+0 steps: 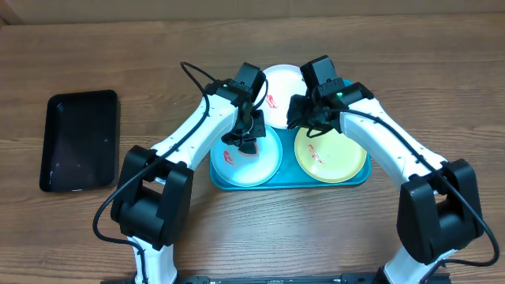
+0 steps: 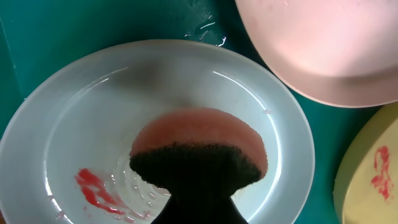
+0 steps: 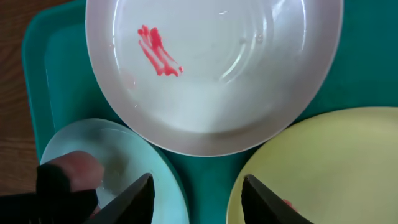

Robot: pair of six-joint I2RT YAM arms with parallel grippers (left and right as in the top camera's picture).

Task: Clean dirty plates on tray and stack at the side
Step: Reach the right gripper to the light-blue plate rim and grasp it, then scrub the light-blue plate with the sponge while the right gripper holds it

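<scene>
Three plates lie on the turquoise tray (image 1: 289,181). The white plate (image 1: 282,88) is at the back, the pale aqua plate (image 1: 260,164) front left, the yellow-green plate (image 1: 335,158) front right. My left gripper (image 1: 246,139) is shut on a pink sponge (image 2: 205,134) with a dark scrub side, held above the aqua plate (image 2: 74,112) beside a red smear (image 2: 93,190). My right gripper (image 3: 199,186) is open and holds nothing. It hovers over the bare tray (image 3: 56,68) between the aqua plate (image 3: 165,180) and the yellow-green plate (image 3: 329,162), just short of the white plate (image 3: 249,68), which bears a red smear (image 3: 158,53).
A smaller black tray (image 1: 79,140) lies on the wooden table (image 1: 442,71) to the left. Both arms cross over the turquoise tray's middle, close to each other. The yellow-green plate (image 2: 376,174) also carries a red smear.
</scene>
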